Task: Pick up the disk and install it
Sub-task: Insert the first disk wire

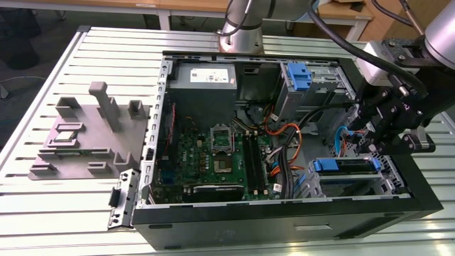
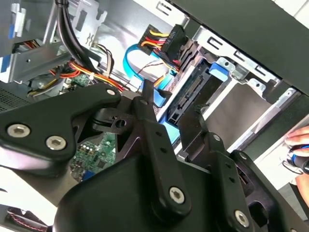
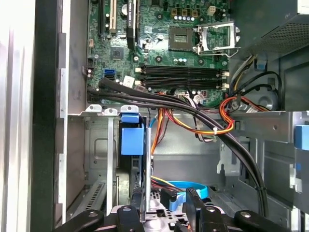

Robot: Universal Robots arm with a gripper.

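We see the computer case (image 1: 284,229) lying open on the slatted bench (image 1: 57,213). The disk (image 1: 344,165) sits on edge in a drive bay inside the case, in the corner diagonally opposite the power supply (image 1: 206,74), with its blue rail facing up out of the case.

The gripper (image 1: 387,141) hangs inside the case at that same corner, just beside the disk. In the second wrist view its two black fingers (image 2: 147,92) stand apart, one on each side of the disk's bare connector end. A strip of blue cable (image 2: 161,96) shows in the gap beside one of them, and we see them holding nothing.

In the first wrist view, a bundle of black and orange cables (image 3: 193,108) crosses the case between the disk's bay and the motherboard (image 3: 183,48).

A bare blue bracket (image 1: 299,74) stands in another bay of the case, beside the power supply. Outside the case, on the power supply's side, a grey fixture (image 1: 85,138) rests on the bench. In the second wrist view a person's hand (image 2: 297,140) shows just beyond the case's outer wall.
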